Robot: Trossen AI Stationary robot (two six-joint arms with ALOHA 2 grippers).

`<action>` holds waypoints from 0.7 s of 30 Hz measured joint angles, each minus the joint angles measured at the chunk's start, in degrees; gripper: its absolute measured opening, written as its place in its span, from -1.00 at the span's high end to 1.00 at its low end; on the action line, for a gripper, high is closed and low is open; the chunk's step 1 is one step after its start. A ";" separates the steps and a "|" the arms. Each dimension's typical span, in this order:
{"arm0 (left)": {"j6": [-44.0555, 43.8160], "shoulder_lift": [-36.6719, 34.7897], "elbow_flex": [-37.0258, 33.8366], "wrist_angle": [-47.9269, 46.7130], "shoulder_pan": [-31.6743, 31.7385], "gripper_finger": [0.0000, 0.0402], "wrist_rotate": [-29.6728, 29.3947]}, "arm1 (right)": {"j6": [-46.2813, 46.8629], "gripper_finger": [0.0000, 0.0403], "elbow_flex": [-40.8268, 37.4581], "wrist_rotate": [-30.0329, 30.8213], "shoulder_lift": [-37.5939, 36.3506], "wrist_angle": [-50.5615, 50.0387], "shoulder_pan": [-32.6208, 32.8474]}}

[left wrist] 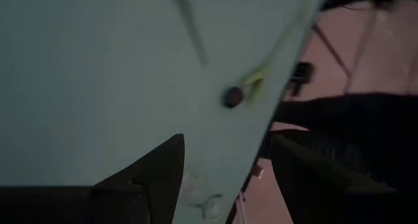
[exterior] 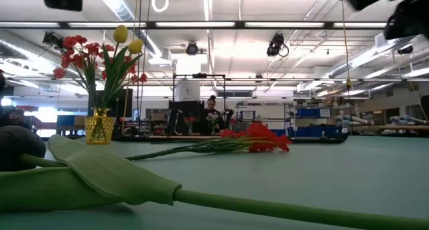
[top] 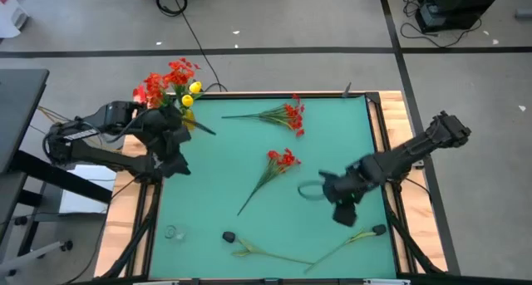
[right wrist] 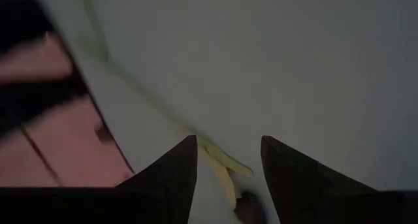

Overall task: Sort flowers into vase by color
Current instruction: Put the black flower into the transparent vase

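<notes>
Tulip stem [right wrist: 219, 160] just beyond open right pincer [right wrist: 228, 160], untouched.

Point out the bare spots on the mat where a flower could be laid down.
Widest bare patch: the mat between the left gripper and the middle red spray. Another lies between the far red spray and the right gripper. Crowded: the near edge with two stems and the vase corner.
</notes>
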 joint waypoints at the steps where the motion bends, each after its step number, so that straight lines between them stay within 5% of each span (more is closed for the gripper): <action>1: -0.01 0.01 0.00 2.24 -1.95 -0.15 -0.03 | -2.03 0.11 -0.52 0.74 0.00 1.30 2.37; 9: 2.57 0.82 -0.04 16.17 -13.40 -0.15 -3.93 | -6.66 0.11 -6.43 8.08 0.55 14.03 18.58; 21: 5.29 8.84 -0.04 30.04 -28.29 -0.15 -14.71 | -10.16 0.11 -11.67 9.16 12.37 19.29 28.62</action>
